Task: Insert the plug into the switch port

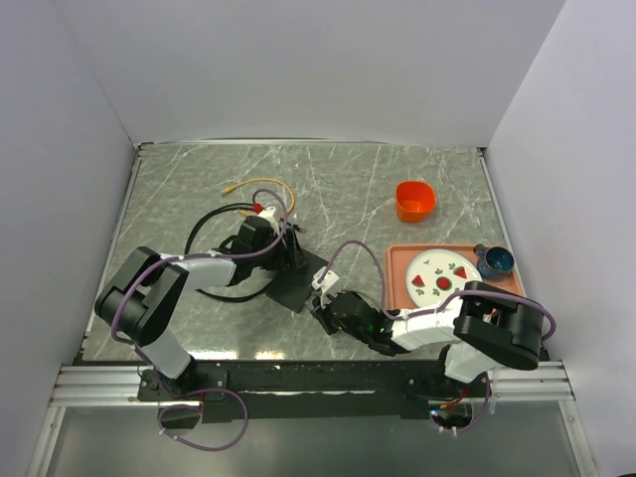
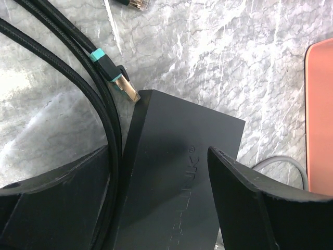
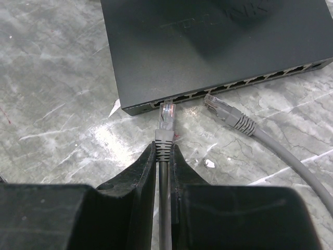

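The right hand [image 3: 163, 151] is pressed together on a grey cable [image 3: 164, 179], pinching it just behind the clear plug [image 3: 166, 115]. The plug's tip sits at the end port of the socket row on the switch [image 3: 208, 47], not yet seated. The switch lies flat on the marble tabletop [image 3: 57, 88]. The left hand [image 2: 158, 151] stands spread on both sides of it, but I cannot tell whether its fingers [image 2: 255, 203] already press on the box. If they do not, a push on the plug will likely slide the switch away instead of seating the plug. A black cable [image 2: 106, 130] runs between the left-side finger and the switch wall, so closing there could trap it and skew the box. The plug looks slightly off the port mouth and could catch on the housing lip. Because the grip is on the boot, the plug could also bend or slip back. A second grey plug [image 3: 225, 112] lies loose just beside the ports and could be nudged. The embossed lettering on the switch lid reads as TP-LINK, partly cut off in both wrist views.
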